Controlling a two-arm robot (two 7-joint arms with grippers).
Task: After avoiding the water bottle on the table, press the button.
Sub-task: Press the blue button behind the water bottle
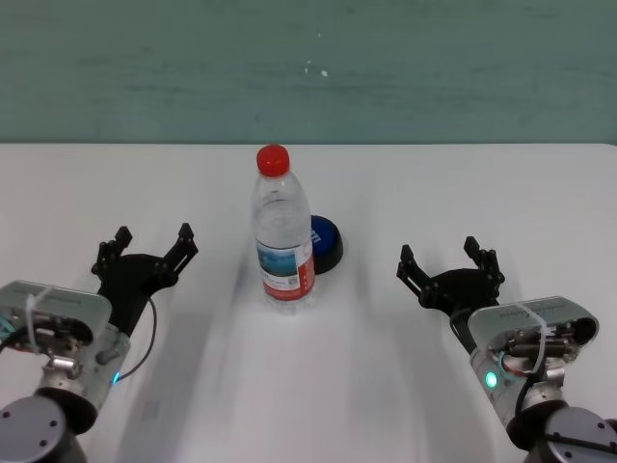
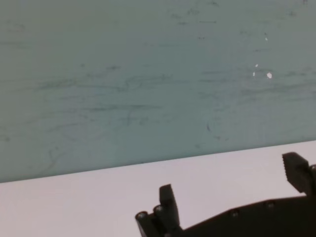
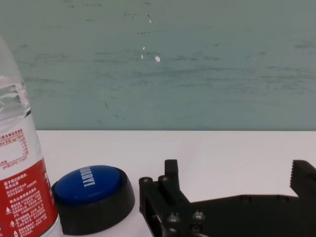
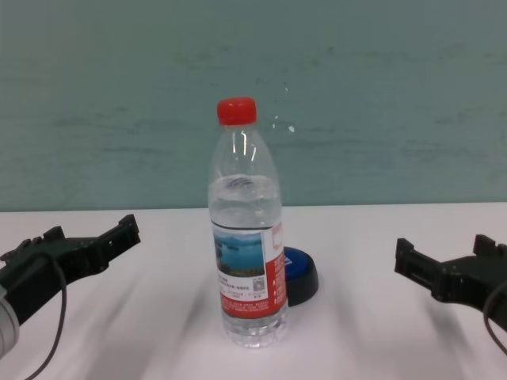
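So the approach has not begun: both the left gripper (image 1: 149, 247) and right gripper (image 1: 449, 262) rest wide open, empty. Next, the right must skirt the water bottle (image 1: 283, 231) to the button (image 1: 326, 241) at its two o'clock.

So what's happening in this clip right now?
Nothing is being handled yet. The water bottle stands upright mid-table, with the button right behind it toward the robot's right, partly hidden. The left gripper and right gripper sit open, low on either side of the bottle, touching nothing. The button looks unpressed; the right gripper is on its side.
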